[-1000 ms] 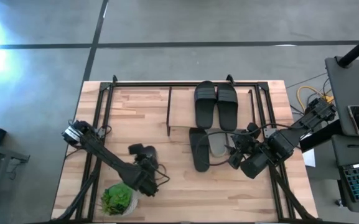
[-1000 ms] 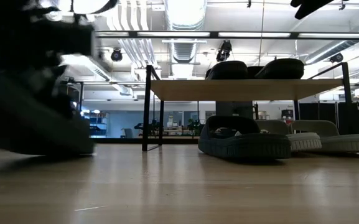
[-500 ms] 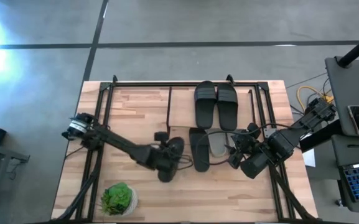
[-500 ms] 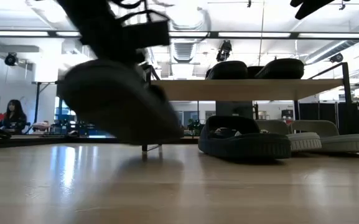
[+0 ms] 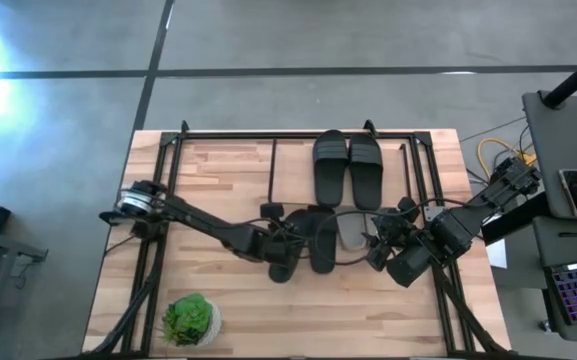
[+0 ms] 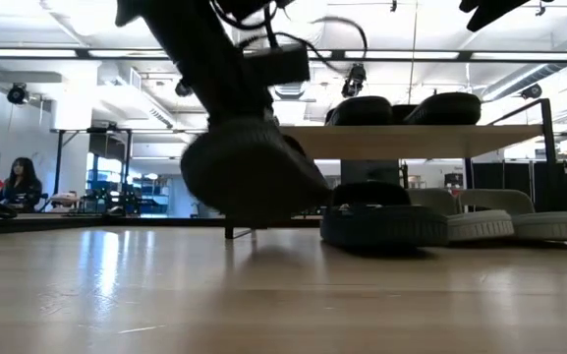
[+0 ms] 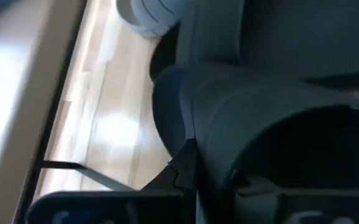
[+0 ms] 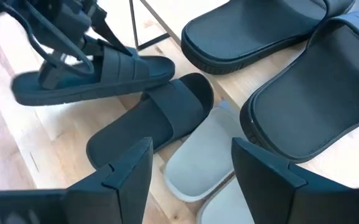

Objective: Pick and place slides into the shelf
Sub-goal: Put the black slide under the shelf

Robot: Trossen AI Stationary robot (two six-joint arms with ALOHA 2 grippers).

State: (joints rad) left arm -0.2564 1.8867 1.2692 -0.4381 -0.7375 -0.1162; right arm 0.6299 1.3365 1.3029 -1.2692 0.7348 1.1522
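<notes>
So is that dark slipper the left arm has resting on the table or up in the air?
In the air. The dark slide, held by the left gripper, hangs clear of the tabletop in the low view.

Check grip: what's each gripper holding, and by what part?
Left gripper holds a dark slide by its strap, lifted off the table. Right gripper is open, holding nothing.

Bright ceiling glare, blurred wrist close-up
</notes>
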